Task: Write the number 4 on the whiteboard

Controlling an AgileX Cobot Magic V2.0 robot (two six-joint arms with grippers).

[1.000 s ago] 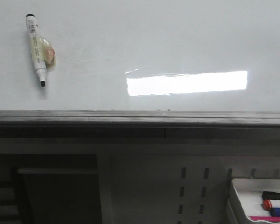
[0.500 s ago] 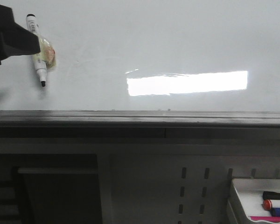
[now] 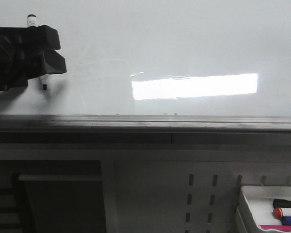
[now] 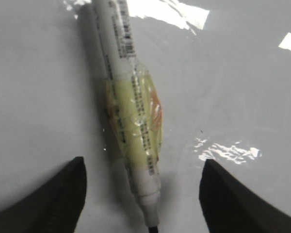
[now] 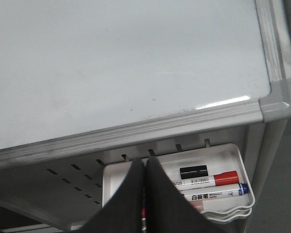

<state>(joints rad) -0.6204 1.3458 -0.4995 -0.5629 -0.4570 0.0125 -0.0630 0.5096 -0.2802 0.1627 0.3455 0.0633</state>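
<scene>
My left hand [image 3: 51, 51] covers most of the marker [image 3: 32, 20] at the whiteboard's [image 3: 184, 43] left edge, leaving only its cap and tip showing, and its label print is too blurred to read.

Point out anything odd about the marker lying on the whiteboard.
The marker has a lumpy yellowish wad taped around its middle, not a plain barrel. It lies uncapped on the whiteboard between the open left hand's fingers. Nothing is written yet.

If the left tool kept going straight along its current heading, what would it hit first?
Probably the marker lying on the whiteboard: it sits between the open left tool's fingers, with the board right behind it. Depth is uncertain.
</scene>
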